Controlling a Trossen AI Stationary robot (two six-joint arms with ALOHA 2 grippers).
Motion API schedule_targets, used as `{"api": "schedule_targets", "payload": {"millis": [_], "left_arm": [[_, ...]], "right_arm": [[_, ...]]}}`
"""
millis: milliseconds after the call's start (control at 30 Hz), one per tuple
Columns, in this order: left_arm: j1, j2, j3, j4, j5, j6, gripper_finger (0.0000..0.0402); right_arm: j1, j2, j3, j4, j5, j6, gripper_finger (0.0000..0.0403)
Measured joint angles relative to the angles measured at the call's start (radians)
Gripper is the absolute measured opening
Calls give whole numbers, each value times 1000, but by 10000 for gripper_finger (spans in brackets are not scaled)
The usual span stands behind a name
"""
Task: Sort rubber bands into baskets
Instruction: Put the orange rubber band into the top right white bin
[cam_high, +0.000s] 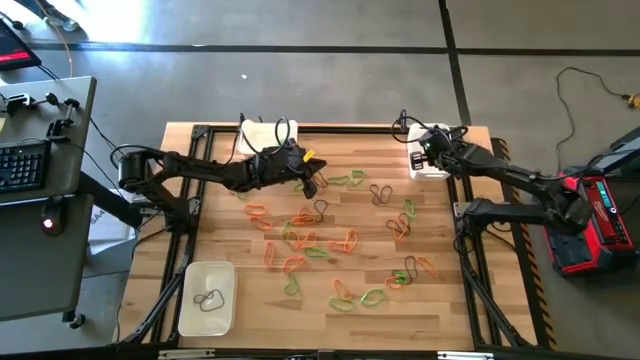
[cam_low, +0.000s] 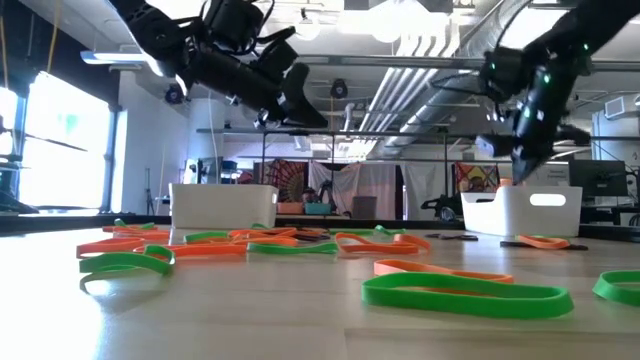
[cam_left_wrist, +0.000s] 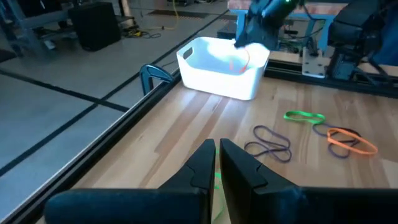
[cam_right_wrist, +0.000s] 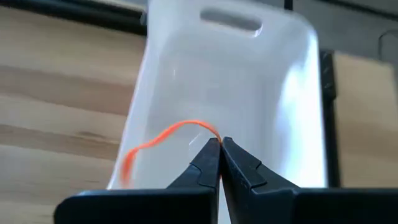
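**Orange band held over the far-right basket**

Pinched between the right gripper's (cam_right_wrist: 219, 144) closed fingertips, an orange rubber band (cam_right_wrist: 163, 139) hangs over the white basket (cam_right_wrist: 292, 93) at the table's far right corner, seemingly placed for release. Its loop trails sideways and downward from the tips. The left gripper (cam_left_wrist: 217, 149), fingers nearly together with nothing between them, hovers above the scattered bands (cam_high: 320, 240).

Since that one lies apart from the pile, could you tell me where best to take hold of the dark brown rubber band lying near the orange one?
Judging from the left wrist view, pinch the thin dark brown rubber band from straight above where its strands cross; it lies flat, with bare wood around it.
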Motion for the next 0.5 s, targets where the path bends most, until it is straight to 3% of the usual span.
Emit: {"api": "schedule_targets", "payload": {"millis": [233, 500], "left_arm": [[51, -113, 0, -191, 3, -9, 14], [139, -245, 1, -455, 8, -26, 14]], "right_arm": [[-32, 0, -43, 30, 12, -4, 21], [-32, 0, 11, 24, 62, -15, 98]]}}
